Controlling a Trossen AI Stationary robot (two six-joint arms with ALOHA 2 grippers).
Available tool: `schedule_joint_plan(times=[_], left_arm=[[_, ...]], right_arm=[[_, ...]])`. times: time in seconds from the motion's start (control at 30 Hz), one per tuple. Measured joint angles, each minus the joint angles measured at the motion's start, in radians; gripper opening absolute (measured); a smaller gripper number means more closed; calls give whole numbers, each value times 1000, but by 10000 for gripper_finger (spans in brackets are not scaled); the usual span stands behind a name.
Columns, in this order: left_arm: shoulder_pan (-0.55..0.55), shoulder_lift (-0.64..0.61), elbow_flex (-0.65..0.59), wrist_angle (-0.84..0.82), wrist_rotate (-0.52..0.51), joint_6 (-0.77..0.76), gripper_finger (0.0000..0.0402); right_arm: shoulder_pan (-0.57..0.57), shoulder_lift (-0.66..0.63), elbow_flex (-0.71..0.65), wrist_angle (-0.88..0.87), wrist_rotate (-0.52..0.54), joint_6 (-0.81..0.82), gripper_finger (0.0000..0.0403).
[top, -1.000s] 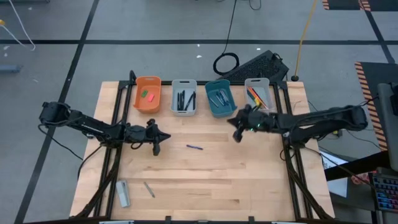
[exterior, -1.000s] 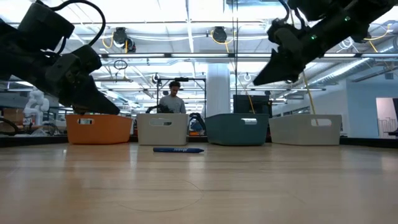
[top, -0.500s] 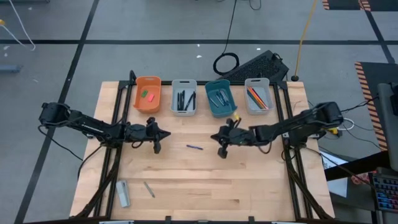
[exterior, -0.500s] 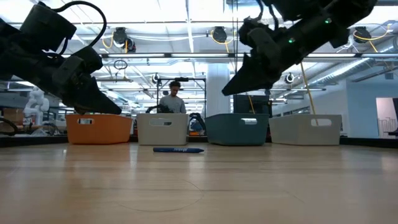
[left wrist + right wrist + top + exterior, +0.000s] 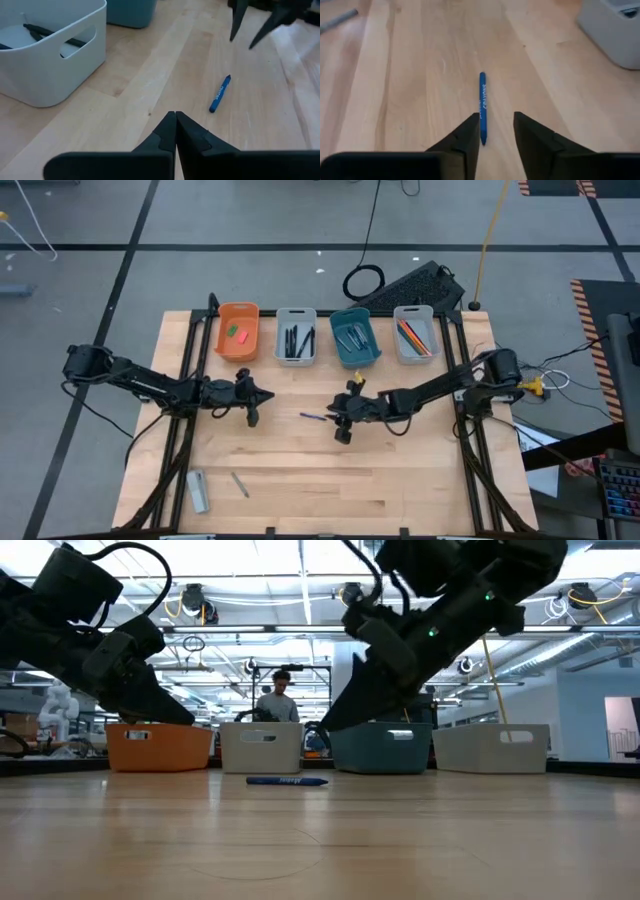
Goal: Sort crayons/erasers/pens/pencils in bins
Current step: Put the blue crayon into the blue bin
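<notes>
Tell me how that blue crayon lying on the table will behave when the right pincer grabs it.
The blue crayon is a slim round stick lying flat on bare wood, so a nudge would probably roll it. It looks rigid and light, likely easy to lift. The open right pincer straddles one end, so an off-centre grip might let it tilt.

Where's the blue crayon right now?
In the high view the blue crayon lies loose mid-table, below the white pen bin, just left of the open right gripper, which is lined up on it.

crayon (image 5: pixel 482 105): blue, white lettering | bins: orange (image 5: pixel 238 331), teal (image 5: pixel 353 337) | table (image 5: pixel 400 470): pale wood grain
</notes>
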Motion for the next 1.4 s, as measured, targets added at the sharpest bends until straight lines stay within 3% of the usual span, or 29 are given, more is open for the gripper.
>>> schedule_joint_plan(times=[0.2,0.73,1.17,1.4], left_arm=[[-1,0,0,-1,0,-4,8],[-1,0,0,-1,1,-4,9],[-1,0,0,-1,1,-7,13],[-2,0,0,-1,4,-7,3]], right_arm=[[0,79,43,-1,-5,-29,129],[-21,209,46,73,-54,-15,109],[-49,211,46,72,-84,-61,27],[-49,206,46,65,-84,-54,20]])
